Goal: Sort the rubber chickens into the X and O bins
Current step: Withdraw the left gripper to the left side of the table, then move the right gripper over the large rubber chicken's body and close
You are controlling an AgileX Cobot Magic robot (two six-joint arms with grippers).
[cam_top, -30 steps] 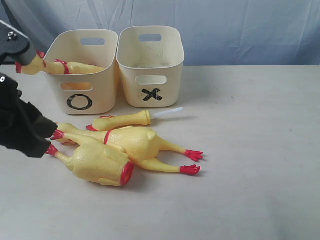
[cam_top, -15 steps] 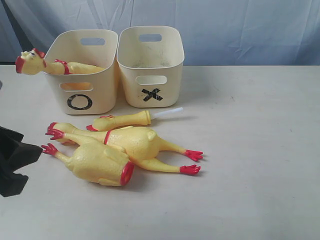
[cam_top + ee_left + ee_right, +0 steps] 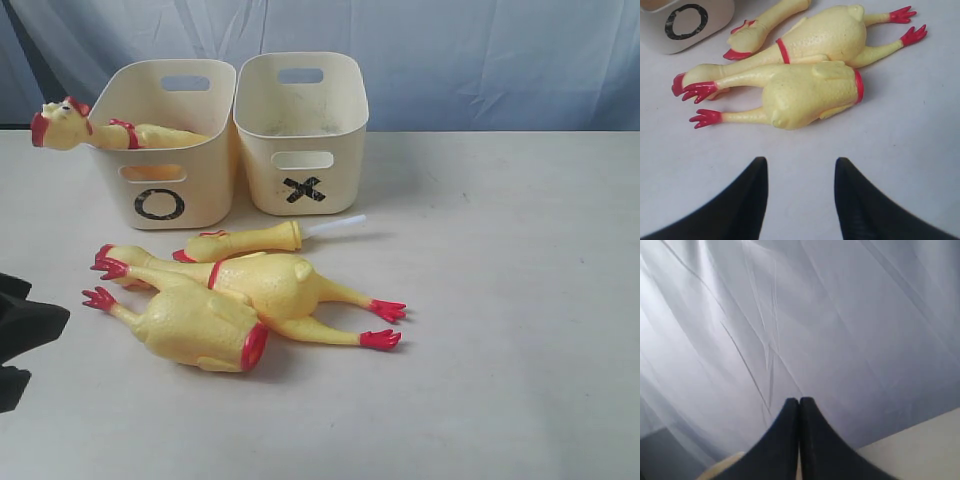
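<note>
One rubber chicken (image 3: pixel 120 132) lies in the O bin (image 3: pixel 160 205), its head hanging over the bin's left rim. The X bin (image 3: pixel 303 188) stands beside it on the right, and nothing shows inside it. On the table in front lie a neck piece (image 3: pixel 245 240), a whole chicken (image 3: pixel 285 285) and a headless body (image 3: pixel 195 325), close together. In the left wrist view my left gripper (image 3: pixel 800 162) is open and empty above bare table, short of the headless body (image 3: pixel 810 92). My right gripper (image 3: pixel 799 401) is shut, empty, and faces the curtain.
A pale blue curtain (image 3: pixel 450 50) hangs behind the table. Only a dark part of my left arm (image 3: pixel 22 335) shows at the left edge of the exterior view. The right arm is out of that view. The white tabletop (image 3: pixel 500 300) stretches to the right of the chickens.
My left arm has drawn back from the headless body's feet and slid off toward the left edge. The chicken stays in the O bin. The other chickens have not moved.
</note>
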